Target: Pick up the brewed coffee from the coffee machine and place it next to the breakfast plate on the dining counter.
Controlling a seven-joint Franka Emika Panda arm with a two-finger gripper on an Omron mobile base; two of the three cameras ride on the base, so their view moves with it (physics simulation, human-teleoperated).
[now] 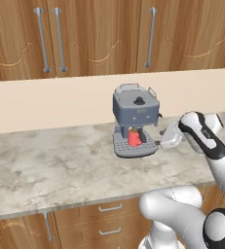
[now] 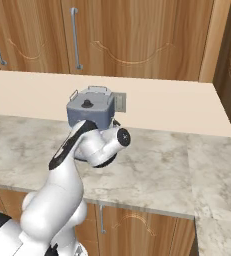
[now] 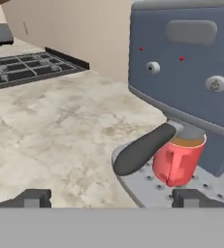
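The brewed coffee is a small red mug (image 1: pixel 134 137) (image 3: pixel 177 161) with brown coffee inside. It stands on the slotted drip tray (image 3: pixel 145 186) under the spout of the blue-grey coffee machine (image 1: pixel 136 113) (image 2: pixel 90 113) (image 3: pixel 186 68). A black portafilter handle (image 3: pixel 141 148) sticks out just left of the mug in the hand view. My gripper (image 1: pixel 160 139) (image 3: pixel 111 197) hangs just right of the tray, pointing at the machine. It is open wide with nothing between its fingers, and the mug sits a short way ahead of the right fingertip (image 3: pixel 190 197). The breakfast plate and the dining counter are out of view.
The machine stands on a marbled wall counter (image 1: pixel 46 165) against a beige backsplash, below wood cabinets (image 1: pixel 84 34). A black stove grate (image 3: pixel 21 70) lies further along the counter. My own arm (image 2: pixel 82 145) covers the machine's front in the right base view.
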